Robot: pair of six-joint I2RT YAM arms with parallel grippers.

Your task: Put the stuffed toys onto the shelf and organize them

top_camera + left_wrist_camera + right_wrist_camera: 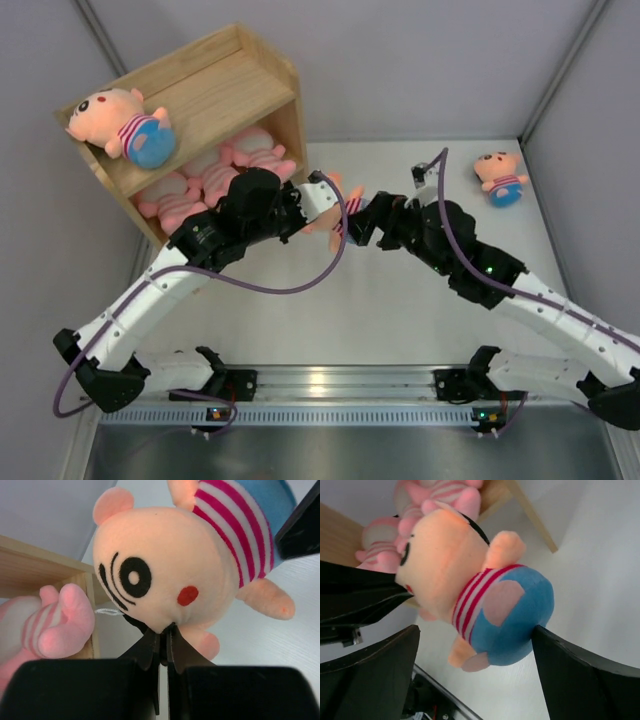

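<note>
Passing one peach-headed doll point(165, 570) from hand to hand, in the air just before the shelf point(210, 85). With the left hand point(161, 640) clamped together on the dark hair at its head, and the right hand point(475, 630) spread apart beside its blue bottom, seemingly not gripping. On the lower tier, three pink striped animals point(215, 175); on the upper, a second doll point(125, 125); on the worktop point(400, 310) far right, a third doll point(500, 178). Next, probably: draw the right hand clear, then carry to the upper tier, gently, being held only by a thin tuft.

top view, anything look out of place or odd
A stray doll lies alone at the far right of the table, away from the shelf. The held doll dangles from the left end effector.
</note>
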